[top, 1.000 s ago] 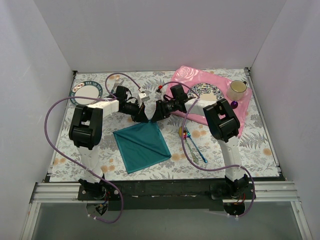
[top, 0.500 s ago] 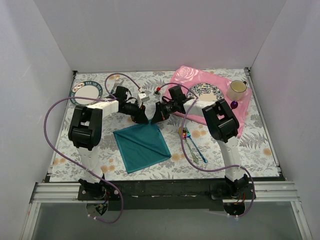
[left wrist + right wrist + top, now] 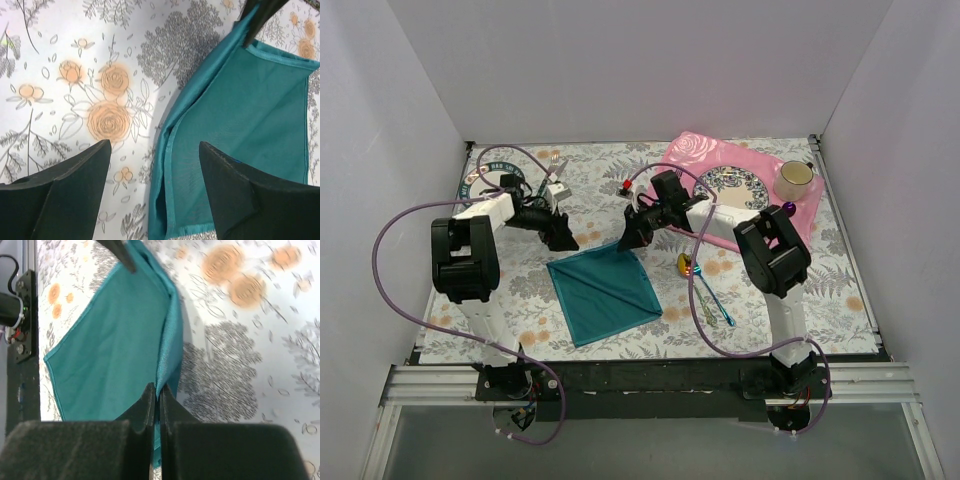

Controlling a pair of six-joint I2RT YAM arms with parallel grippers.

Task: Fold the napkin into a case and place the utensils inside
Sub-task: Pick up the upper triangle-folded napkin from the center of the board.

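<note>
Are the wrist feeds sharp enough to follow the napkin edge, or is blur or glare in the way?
Left wrist: napkin hem crisp, soft shadow along its left edge; left pincer dark, featureless. Right wrist: right pincer close up and soft, tablecloth blurred, slight sheen on the pinched fold. Top external: evenly lit, sharp.

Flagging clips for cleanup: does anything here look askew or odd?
The napkin lies folded but skewed, and its layered edges do not line up. The right gripper pinches it near its far corner. Nothing looks spilled or damaged.
</note>
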